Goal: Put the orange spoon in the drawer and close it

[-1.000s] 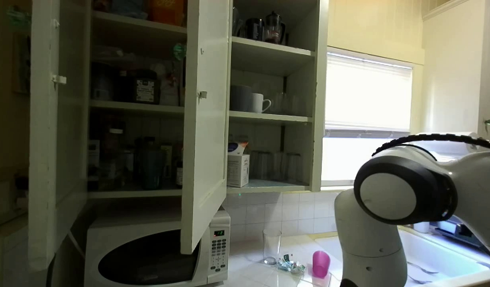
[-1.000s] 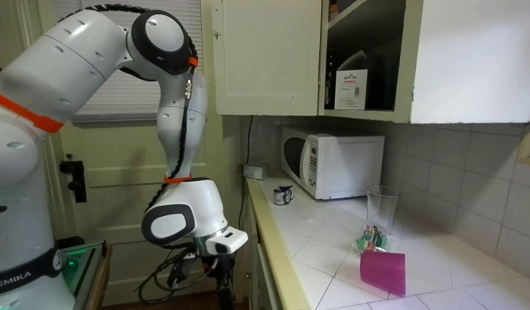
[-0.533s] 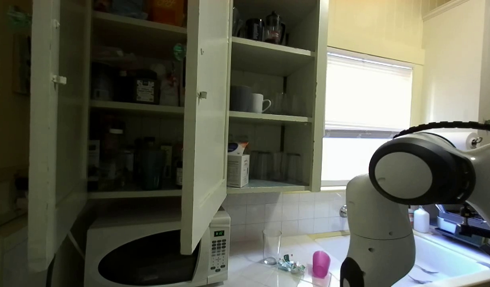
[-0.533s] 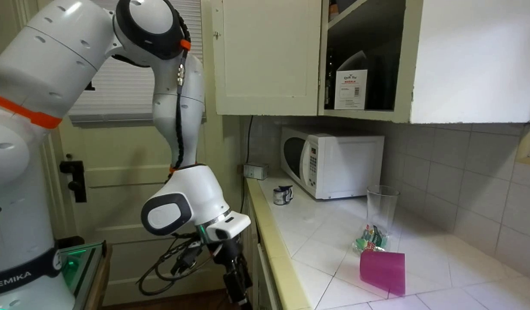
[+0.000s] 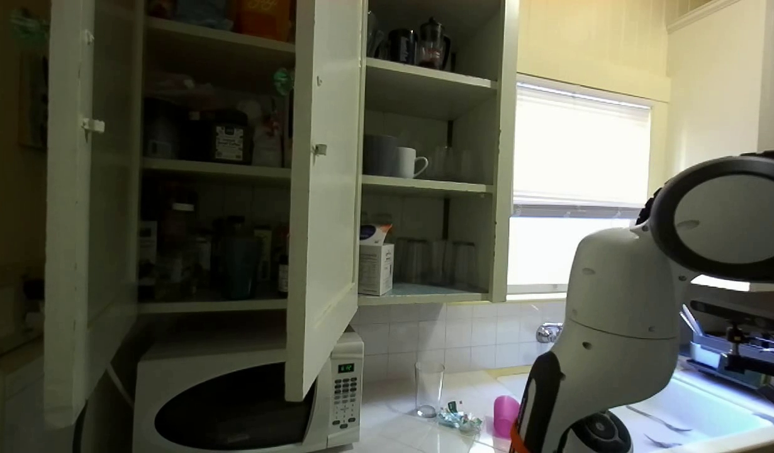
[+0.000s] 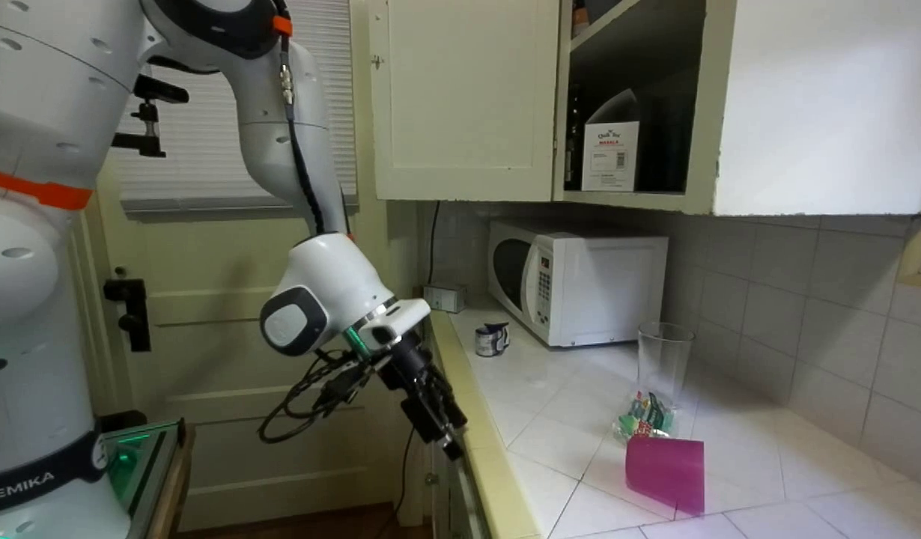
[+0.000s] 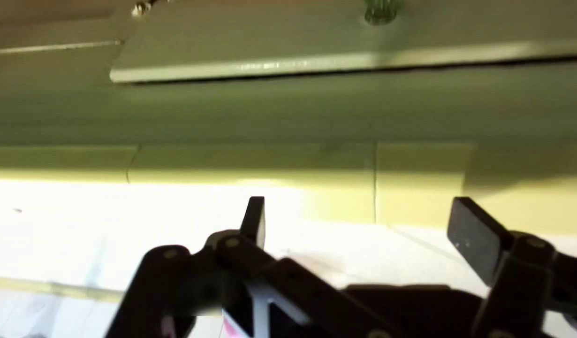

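Near the white-tiled tabletop (image 6: 558, 419), your empty jaws stand wide; take the probable pale painted drawer (image 7: 269, 35) by its green glassy knob (image 7: 381, 11), likely slippery.

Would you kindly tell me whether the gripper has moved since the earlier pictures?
Yes; in an exterior view, the gripper has risen toward the yellow counter edge.

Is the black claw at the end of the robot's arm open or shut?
Open: in the wrist view, the gripper has its fingers spread wide apart, with countertop showing between them.
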{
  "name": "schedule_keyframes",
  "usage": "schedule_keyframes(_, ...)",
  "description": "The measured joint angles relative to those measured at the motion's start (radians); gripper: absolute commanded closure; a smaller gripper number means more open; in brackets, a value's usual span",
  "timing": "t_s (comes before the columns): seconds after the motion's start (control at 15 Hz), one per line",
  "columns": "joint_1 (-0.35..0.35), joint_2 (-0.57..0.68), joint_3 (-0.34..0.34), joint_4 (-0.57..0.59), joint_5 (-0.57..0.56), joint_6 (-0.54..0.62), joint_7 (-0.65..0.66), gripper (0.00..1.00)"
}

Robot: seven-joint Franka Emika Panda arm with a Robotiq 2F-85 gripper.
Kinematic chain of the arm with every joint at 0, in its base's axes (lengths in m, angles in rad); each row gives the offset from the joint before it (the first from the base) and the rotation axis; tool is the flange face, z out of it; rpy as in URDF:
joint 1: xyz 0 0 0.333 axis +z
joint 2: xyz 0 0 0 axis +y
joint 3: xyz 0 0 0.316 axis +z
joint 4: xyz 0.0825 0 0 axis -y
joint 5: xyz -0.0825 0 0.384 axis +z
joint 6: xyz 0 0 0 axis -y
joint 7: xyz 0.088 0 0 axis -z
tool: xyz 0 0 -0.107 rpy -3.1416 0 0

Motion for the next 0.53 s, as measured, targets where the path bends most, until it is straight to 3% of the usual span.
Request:
schedule_keyframes(0.27, -0.004, -0.142, 0.010, 0.000, 0.083, 0.105, -0.133, 0.00)
schedule_keyframes(0.53, -0.052, -0.254, -0.037, 0.012, -0.001, 0.043, -0.403, 0.00)
